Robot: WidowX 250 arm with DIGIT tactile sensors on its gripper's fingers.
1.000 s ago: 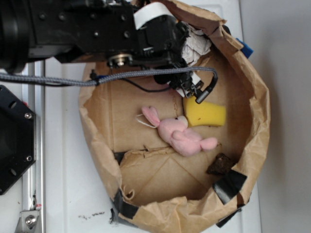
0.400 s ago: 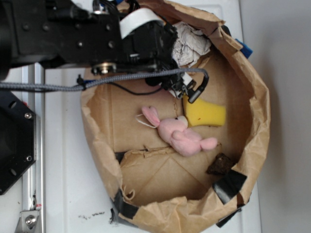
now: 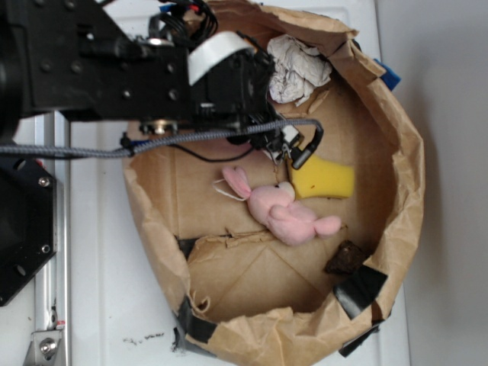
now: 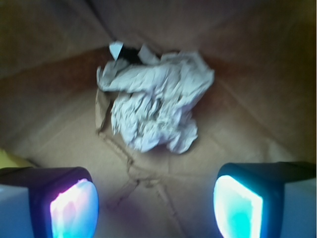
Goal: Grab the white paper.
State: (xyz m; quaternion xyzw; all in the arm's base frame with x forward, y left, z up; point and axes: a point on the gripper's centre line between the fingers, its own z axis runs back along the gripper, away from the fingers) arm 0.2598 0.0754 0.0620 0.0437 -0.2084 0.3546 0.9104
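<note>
The white paper is a crumpled off-white wad lying at the far top of the brown paper enclosure, against its wall. In the wrist view the white paper sits ahead of my gripper, centred between the two glowing pads and apart from them. The left pad and the right pad stand wide apart with only the brown floor between them, so the gripper is open. In the exterior view my black arm reaches in from the left, its front end just left of the paper, and its fingers are hidden.
A yellow sponge and a pink plush bunny lie mid-floor below the arm. A dark brown lump sits at the lower right. The brown paper wall rings everything. A grey cable hangs under the arm.
The arm has drawn back to the left, uncovering the white paper, which was partly hidden before. The paper, sponge and bunny have not moved.
</note>
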